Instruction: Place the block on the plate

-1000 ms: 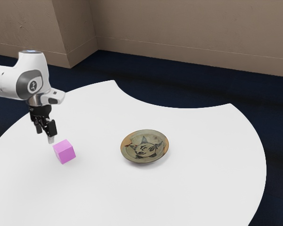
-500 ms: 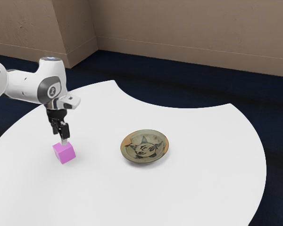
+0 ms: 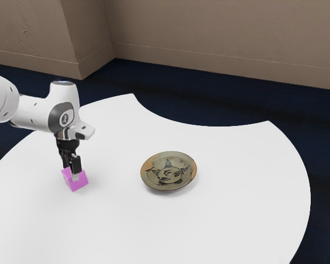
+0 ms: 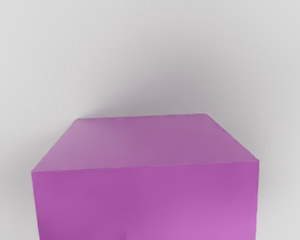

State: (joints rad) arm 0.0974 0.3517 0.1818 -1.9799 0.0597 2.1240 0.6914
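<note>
Your gripper (image 3: pixel 71 172) is down at the block (image 3: pixel 80 182), its fingers standing apart.
You have the block (the pink one) on the white table (image 3: pixel 121 220), well apart from the patterned plate (image 3: pixel 170 175).

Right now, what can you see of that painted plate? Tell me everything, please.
The plate is round and shallow, with a raised rim. It is grayish green, with dark, spiky, face-like markings inside and tan-orange patches near its edge. It looks like glazed ceramic. It lies face up with nothing on it, and only the white table under it touches it. The pink block is apart from it, toward the exterior view's left.
</note>
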